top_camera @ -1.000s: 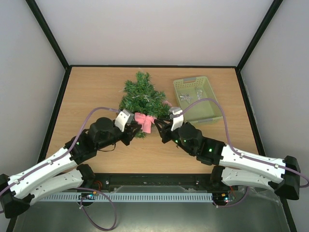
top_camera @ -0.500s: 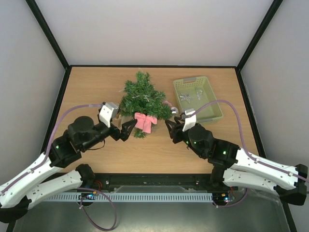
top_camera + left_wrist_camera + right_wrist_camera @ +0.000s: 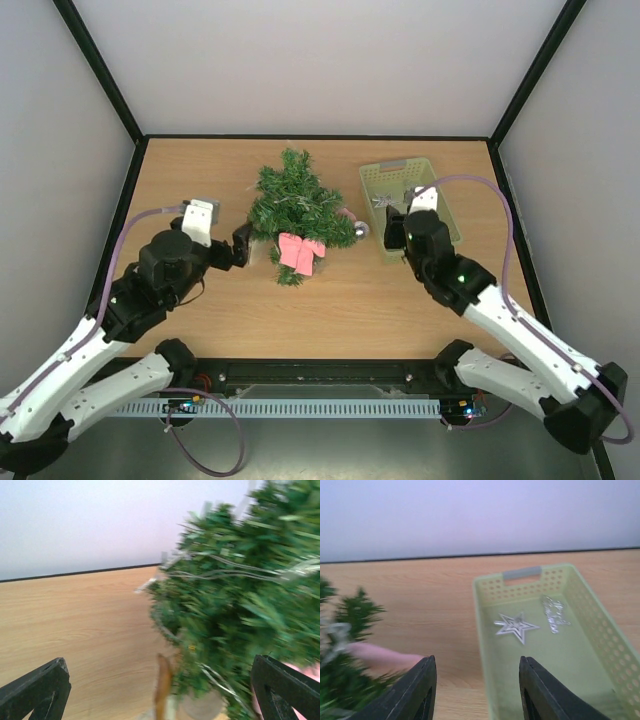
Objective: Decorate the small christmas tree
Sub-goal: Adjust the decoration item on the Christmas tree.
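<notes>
Finds both arms drawn off the pink bow (image 3: pixel 300 252) since a second ago. Puts the left gripper (image 3: pixel 245 246) back at the left of the small christmas tree (image 3: pixel 295 205), close to its lower branches but apart from them. Swings the right gripper (image 3: pixel 476 669) away to the pale green basket (image 3: pixel 448 215).

Shows the left jaws, narrow then, now spread wide with nothing between them. Has blurred green branches and silver tinsel (image 3: pixel 225 572) ahead on the right in the left wrist view. Shows the right jaws parted too, wider than before, gripping nothing, poised at the near end of the basket.

Places the tree on the wooden table (image 3: pixel 180 170), near the middle, tip toward the far wall in the top view. Cannot tell whether upright or lying.

Leaves the bow on the lowest branches, touched by neither gripper. Sets a small silver bauble (image 3: pixel 361 229) just beside the tree's right edge, between tree and basket. Holds a silver star (image 3: pixel 516 626) and a second silver ornament (image 3: pixel 552 615) on the basket floor, side by side without touching. Cannot tell the second one's shape.
</notes>
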`<state>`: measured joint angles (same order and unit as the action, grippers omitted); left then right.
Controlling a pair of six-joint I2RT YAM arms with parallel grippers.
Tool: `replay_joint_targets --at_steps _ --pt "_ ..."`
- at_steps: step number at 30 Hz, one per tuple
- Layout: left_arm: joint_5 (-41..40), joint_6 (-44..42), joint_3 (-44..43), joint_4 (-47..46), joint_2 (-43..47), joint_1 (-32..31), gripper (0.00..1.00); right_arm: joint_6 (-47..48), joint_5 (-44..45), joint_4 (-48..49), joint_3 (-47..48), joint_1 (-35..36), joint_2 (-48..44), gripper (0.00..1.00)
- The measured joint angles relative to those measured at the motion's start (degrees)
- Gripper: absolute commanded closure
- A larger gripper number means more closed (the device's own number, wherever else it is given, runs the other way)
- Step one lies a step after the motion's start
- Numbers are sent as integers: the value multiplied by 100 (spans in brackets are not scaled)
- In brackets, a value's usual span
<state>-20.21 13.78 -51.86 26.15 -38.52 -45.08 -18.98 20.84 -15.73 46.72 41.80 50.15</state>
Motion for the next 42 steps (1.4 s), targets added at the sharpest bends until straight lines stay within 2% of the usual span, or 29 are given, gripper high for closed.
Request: replay_joint_targets --at_steps 8,13,19,27,33,42 --pt "179 -20 315 -83 348 1261 1 396 -914 258 616 -1725 1893 59" --pt "402 -385 857 -234 435 1449 0 616 -1646 503 922 -2459 3213 58" --pt "455 -815 1248 -269 446 1462 0 1268 -1880 656 1311 -2577 4446 57" --pt "361 -1141 1600 -739 791 1462 0 2830 -1408 662 1878 -2577 5466 56" --pt "190 -1239 1722 -802 894 1462 0 3641 -1405 680 1926 -2577 5724 52" --pt "59 -1318 1725 -916 935 1464 0 4207 -1506 861 1928 -2577 6081 51"
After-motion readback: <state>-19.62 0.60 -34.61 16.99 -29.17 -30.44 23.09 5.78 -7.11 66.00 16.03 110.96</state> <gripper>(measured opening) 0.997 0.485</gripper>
